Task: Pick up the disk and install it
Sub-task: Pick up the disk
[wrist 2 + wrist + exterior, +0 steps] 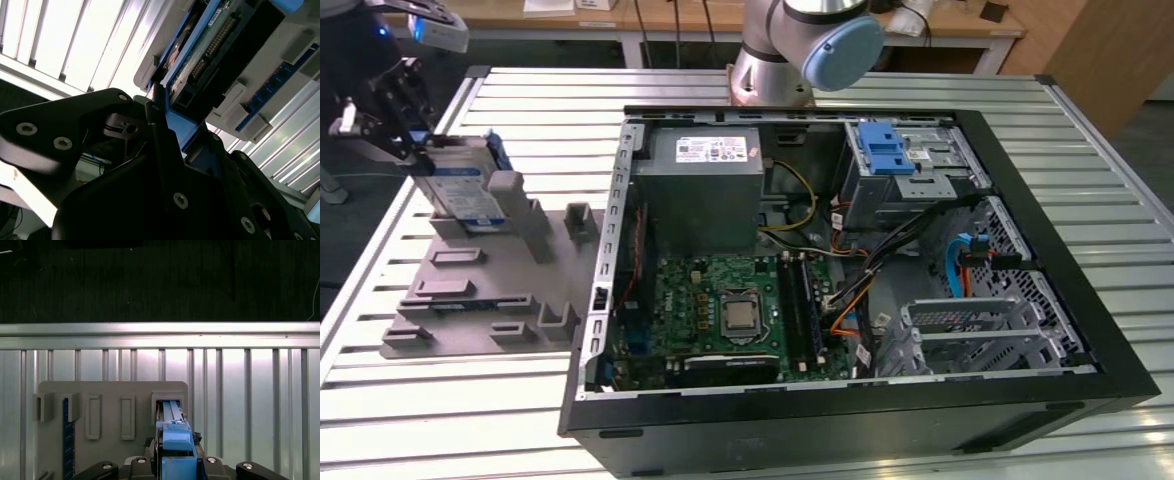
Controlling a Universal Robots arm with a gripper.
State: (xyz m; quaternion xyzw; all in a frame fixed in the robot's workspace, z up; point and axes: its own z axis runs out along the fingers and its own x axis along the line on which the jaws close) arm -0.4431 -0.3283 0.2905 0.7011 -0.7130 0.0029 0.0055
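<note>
Exterior view: claw [414,150] clamped on upright silver-grey disk [464,190] w/ blue frame & white-blue label.

the exterior view looks steeply down from high and well back over the open computer case [854,260], with the grey holder [467,290] at nine o'clock, while both wrist views ride close behind the gripper [414,140] and share the disk [175,440] standing in that holder.

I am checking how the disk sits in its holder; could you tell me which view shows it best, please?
The exterior view: the disk stands upright in the grey holder, label visible. The first wrist view shows its blue frame edge-on; the second wrist view, its circuit-board side close up.
</note>
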